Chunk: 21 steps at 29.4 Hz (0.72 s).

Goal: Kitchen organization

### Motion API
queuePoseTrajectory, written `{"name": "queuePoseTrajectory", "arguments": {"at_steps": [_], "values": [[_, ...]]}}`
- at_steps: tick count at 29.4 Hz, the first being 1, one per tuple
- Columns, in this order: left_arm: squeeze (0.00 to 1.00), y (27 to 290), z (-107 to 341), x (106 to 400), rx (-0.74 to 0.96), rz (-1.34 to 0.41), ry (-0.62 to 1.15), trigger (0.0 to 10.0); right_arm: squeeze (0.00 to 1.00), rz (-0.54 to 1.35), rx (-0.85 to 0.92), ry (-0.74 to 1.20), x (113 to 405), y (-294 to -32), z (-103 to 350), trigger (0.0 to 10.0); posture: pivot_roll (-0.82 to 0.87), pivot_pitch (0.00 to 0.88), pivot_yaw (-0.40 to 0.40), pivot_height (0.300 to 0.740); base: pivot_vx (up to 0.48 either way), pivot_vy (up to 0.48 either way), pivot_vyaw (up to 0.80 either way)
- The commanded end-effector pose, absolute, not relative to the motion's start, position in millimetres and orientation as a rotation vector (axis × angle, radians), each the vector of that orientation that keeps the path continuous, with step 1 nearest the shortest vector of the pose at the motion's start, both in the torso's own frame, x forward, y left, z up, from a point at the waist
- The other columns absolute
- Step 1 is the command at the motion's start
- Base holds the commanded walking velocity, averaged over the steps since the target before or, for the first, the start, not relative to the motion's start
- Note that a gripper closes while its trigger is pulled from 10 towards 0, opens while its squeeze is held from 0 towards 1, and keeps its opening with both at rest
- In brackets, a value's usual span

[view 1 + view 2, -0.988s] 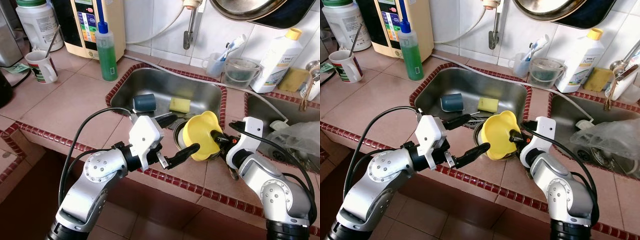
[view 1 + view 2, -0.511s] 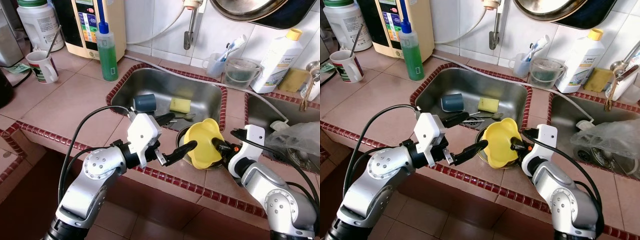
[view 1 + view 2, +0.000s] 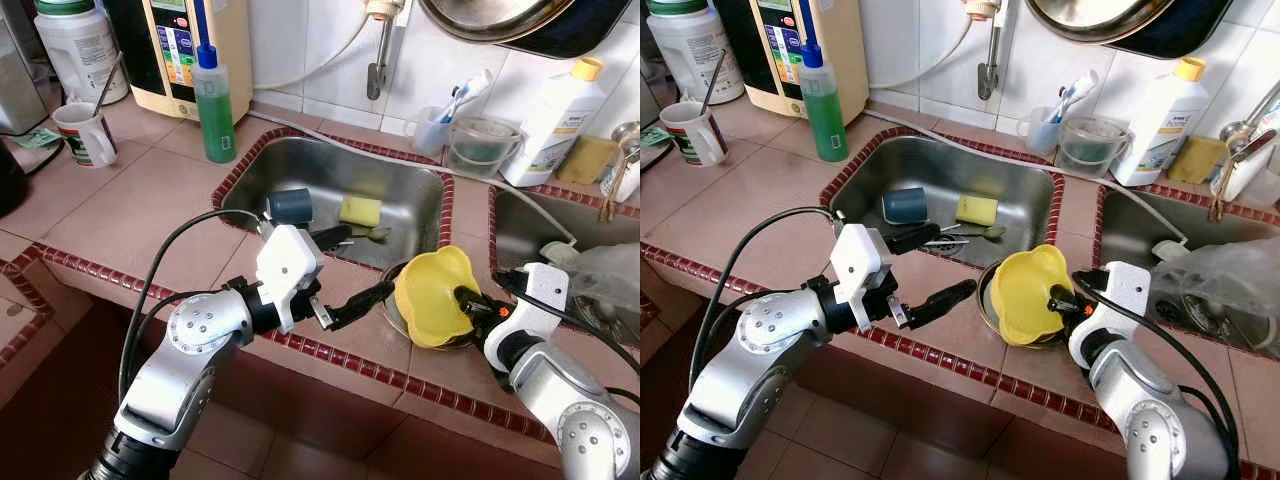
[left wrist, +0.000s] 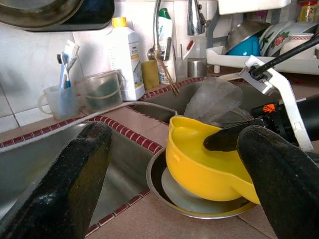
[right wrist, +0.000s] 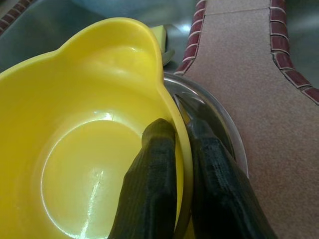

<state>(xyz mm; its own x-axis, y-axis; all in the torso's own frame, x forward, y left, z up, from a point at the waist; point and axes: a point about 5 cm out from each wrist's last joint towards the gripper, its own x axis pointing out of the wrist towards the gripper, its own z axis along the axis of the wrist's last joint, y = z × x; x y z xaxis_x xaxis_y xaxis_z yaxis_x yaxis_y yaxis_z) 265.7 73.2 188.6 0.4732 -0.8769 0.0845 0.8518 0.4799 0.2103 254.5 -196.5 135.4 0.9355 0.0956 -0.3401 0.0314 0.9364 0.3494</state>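
Observation:
My right gripper point(image 3: 466, 302) is shut on the rim of a yellow plastic bowl point(image 3: 430, 297), one finger inside and one outside, as the right wrist view shows on the yellow bowl point(image 5: 89, 144). The bowl is tilted and rests in a shallow metal dish point(image 3: 992, 310) on the tiled counter between the two sinks. My left gripper point(image 3: 340, 275) is open, a little to the left of the bowl, with nothing between its fingers point(image 4: 75, 174). A dark blue cup point(image 3: 289, 205) and a yellow sponge point(image 3: 360, 210) lie in the left sink.
A green soap bottle point(image 3: 213, 98), a mug point(image 3: 84, 132) and a white jar point(image 3: 80, 45) stand on the left counter. A white bottle point(image 3: 553, 120) and clear tubs point(image 3: 477, 142) stand behind the sinks. A plastic bag point(image 3: 600, 272) lies in the right sink. A pan point(image 3: 500, 20) hangs above.
My right gripper has carried the yellow bowl and the metal dish to the right, away from the left gripper. The left gripper stays about where it was, open.

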Motion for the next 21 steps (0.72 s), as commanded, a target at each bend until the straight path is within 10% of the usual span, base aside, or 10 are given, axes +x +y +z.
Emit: {"name": "queuePoseTrajectory", "arguments": {"at_steps": [1, 21], "values": [[0.0, 71.9, 193.0, 268.2, 0.161, -1.076, -0.208, 10.0, 0.0, 0.045, 0.358, 0.323, 254.5, -199.4, 140.8, 9.7, 0.0, 0.06, -0.038, 0.74, 0.0, 0.0, 0.0], [0.0, 75.7, 196.6, 269.6, 0.175, -1.056, -0.219, 10.0, 0.0, 0.349, 0.499, 0.145, 269.5, -163.1, 140.5, 10.0, 0.04, 0.059, -0.04, 0.74, 0.0, 0.0, 0.0]]}}
